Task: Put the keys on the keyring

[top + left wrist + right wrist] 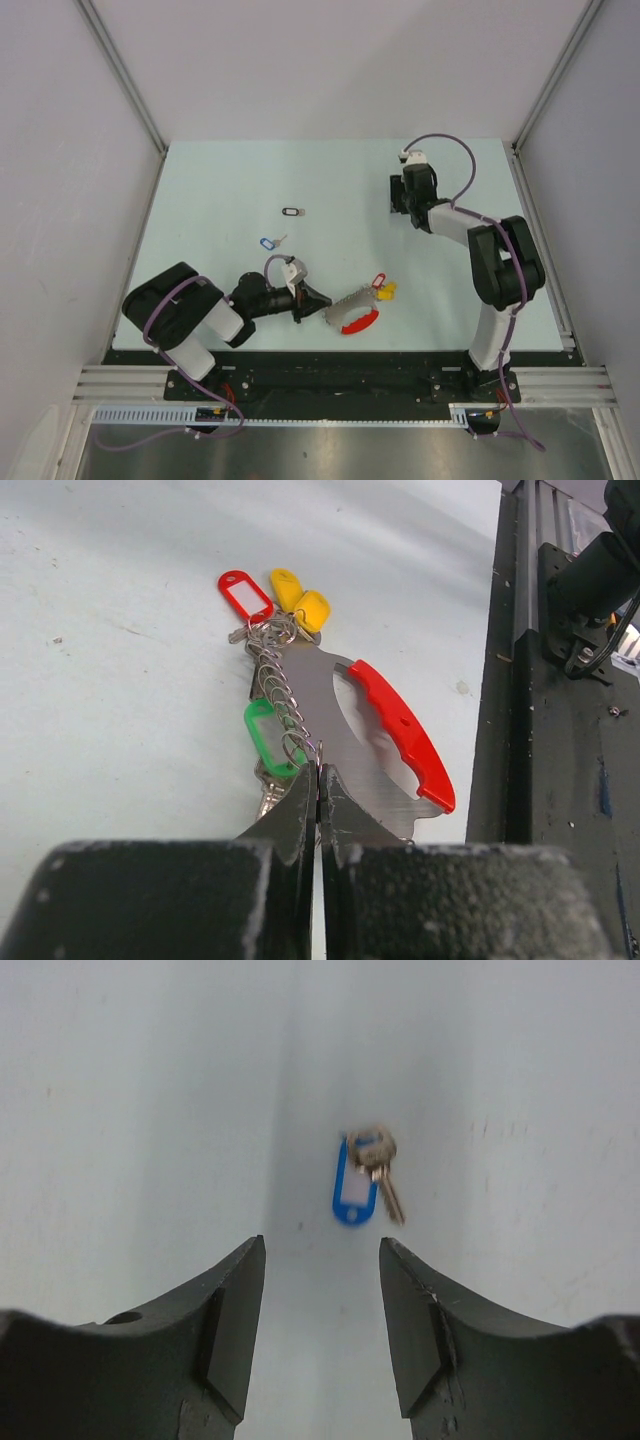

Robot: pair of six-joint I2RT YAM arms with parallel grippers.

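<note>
The keyring (352,312) lies near the front middle of the table: a silver plate with a red curved band (400,730), a coil of rings, and red (243,595), yellow (300,600) and green (268,735) tags. My left gripper (319,772) is shut on a wire loop at the near end of the keyring; in the top view it (318,299) touches the keyring's left end. A blue-tagged key (268,242) and a black-tagged key (292,211) lie loose further back. My right gripper (400,200) is open and empty at the back right; the blue-tagged key (358,1185) lies well ahead of its jaws (322,1250).
A black rail (560,730) runs along the table's front edge just in front of the keyring. Grey walls with metal frames stand on both sides and behind. The right arm's elbow (510,260) rises over the right side of the table.
</note>
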